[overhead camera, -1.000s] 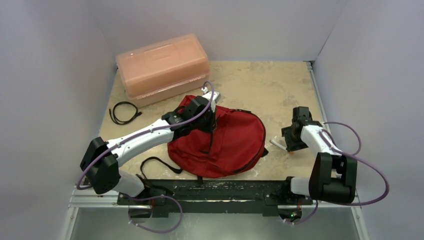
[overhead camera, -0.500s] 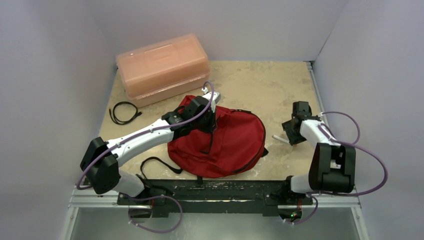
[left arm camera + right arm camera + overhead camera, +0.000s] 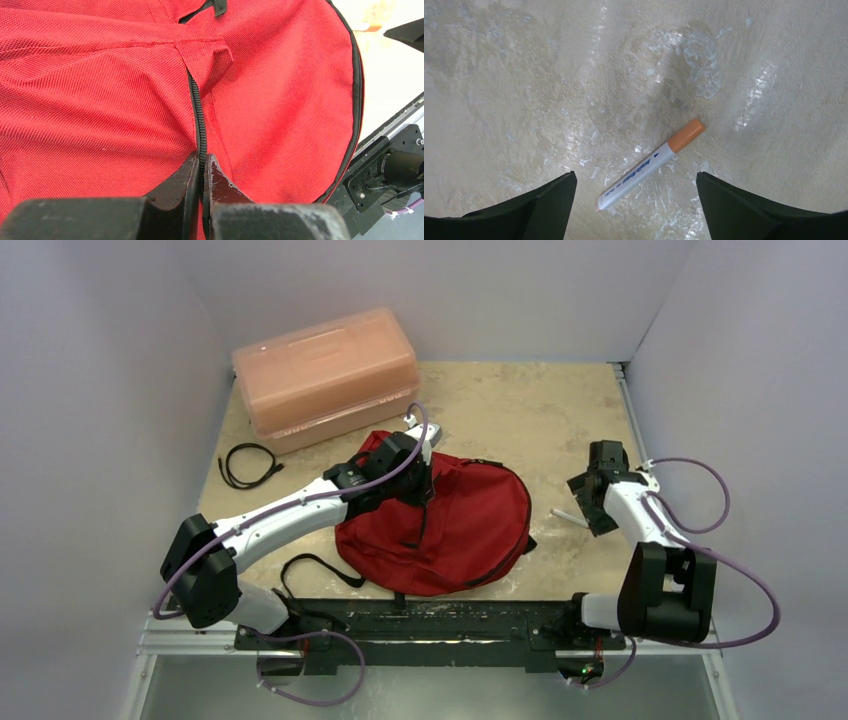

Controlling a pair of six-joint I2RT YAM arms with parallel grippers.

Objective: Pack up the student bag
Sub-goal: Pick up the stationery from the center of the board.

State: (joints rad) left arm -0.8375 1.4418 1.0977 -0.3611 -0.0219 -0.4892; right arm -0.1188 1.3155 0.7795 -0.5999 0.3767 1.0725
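Observation:
The dark red student bag (image 3: pixel 450 525) lies flat in the middle of the table. My left gripper (image 3: pixel 418 478) rests on its upper left part. In the left wrist view the jaws (image 3: pixel 201 167) are shut on the black zipper line (image 3: pixel 196 110) that runs across the red fabric (image 3: pixel 280 90). A white marker with an orange cap (image 3: pixel 651 164) lies on the table right of the bag, and its white end shows in the top view (image 3: pixel 564 514). My right gripper (image 3: pixel 636 175) hovers over it, open, one finger on each side, not touching it.
A translucent orange-pink plastic box (image 3: pixel 325 375) stands shut at the back left. A coiled black cable (image 3: pixel 248 464) lies left of the bag. A black bag strap (image 3: pixel 315 572) trails toward the near rail (image 3: pixel 430 625). White walls close in both sides.
My right gripper has moved a little to the right and toward the far side, staying open over the marker. The marker's visible end sits slightly farther back. The left arm and bag have not moved.

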